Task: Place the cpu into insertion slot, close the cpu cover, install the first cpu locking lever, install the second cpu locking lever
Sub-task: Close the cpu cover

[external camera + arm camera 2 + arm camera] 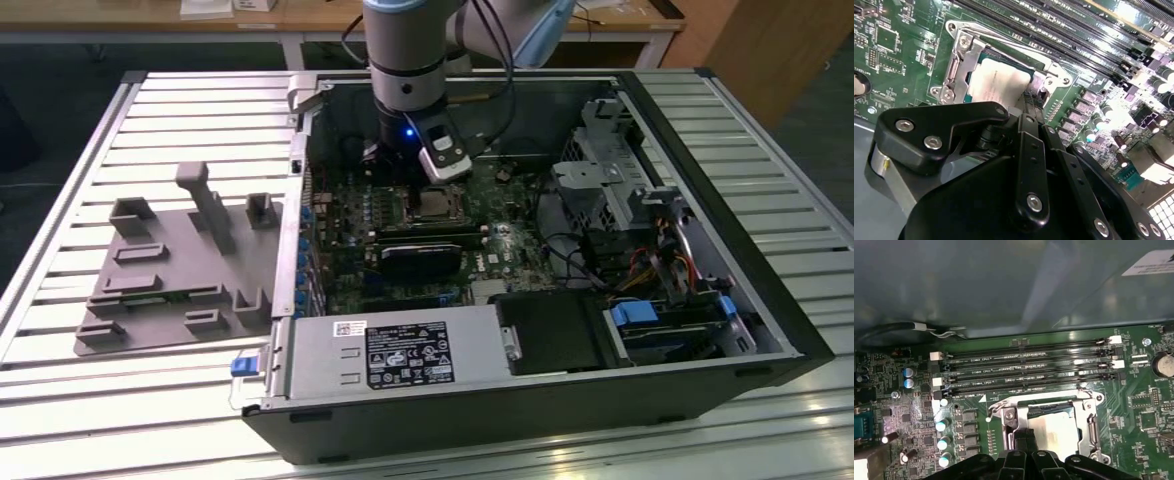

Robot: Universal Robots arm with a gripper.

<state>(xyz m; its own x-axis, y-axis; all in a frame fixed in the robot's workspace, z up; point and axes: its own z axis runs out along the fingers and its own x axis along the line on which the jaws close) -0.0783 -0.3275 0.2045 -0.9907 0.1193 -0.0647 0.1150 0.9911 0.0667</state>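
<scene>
The cpu point(999, 85) lies flat in the insertion slot point(430, 205) on the green board, its silver top point(1056, 432) showing through the window of the cpu cover point(958, 65). The cover's silver frame point(1090, 426) lies down around the chip. My gripper point(1030, 102) is shut with nothing between its fingers. Its black fingertips point(1024, 437) are together at one edge of the socket, touching or just above the frame. A thin metal lever point(999, 405) runs along the socket's side facing the memory slots. In the exterior view the gripper point(400, 170) hangs inside the case just behind the socket.
Long black memory slots point(1024, 367) run beside the socket. A black card point(420, 262) stands in front of it. The open case holds a power supply point(387, 355) at its front left, and drive bays point(667, 320) and cables on the exterior view's right. A grey fixture point(174, 270) lies on the slatted table at its left.
</scene>
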